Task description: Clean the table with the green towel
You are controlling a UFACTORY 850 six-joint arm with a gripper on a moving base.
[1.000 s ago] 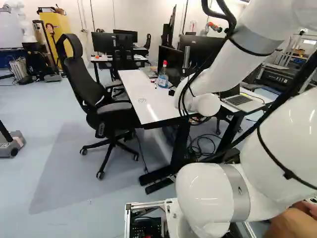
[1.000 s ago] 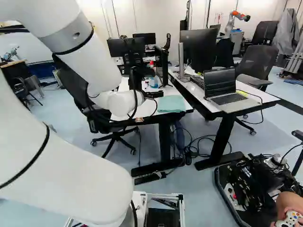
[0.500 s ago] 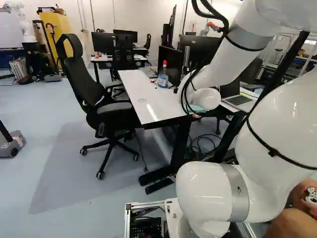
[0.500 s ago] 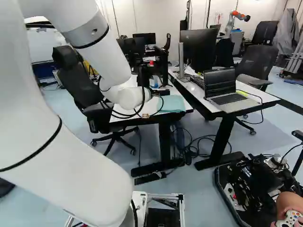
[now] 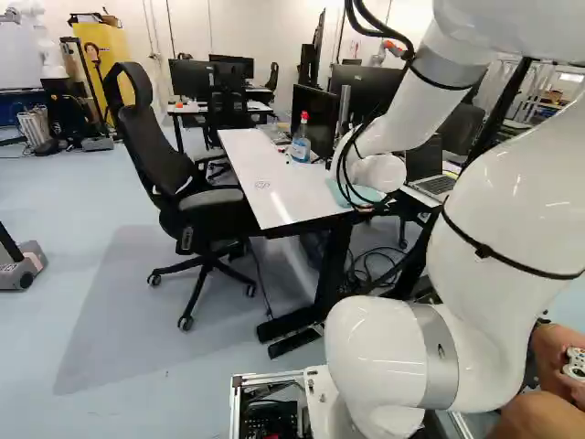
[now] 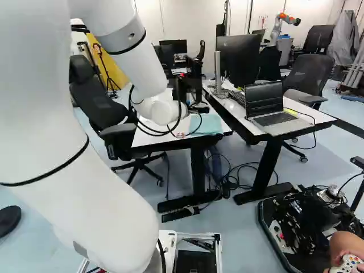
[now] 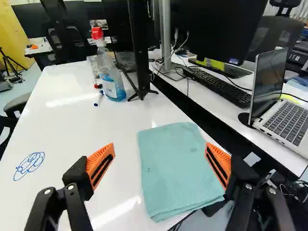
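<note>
While fingers (image 7: 102, 162) gape, towel (image 7: 175, 168) lies ahead.

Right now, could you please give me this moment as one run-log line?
fingers: open | towel: folded, on table, ungripped | blue scribble: unwiped | bottle: upright, beyond towel

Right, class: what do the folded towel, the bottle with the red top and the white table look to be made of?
Towel: soft, matte cloth, perhaps microfibre; its near edge shows folded layers.
Bottle: clear, shiny, probably plastic; blue liquid shows through.
Table: smooth, glossy, perhaps laminate; bright streaks reflect off it.
</note>
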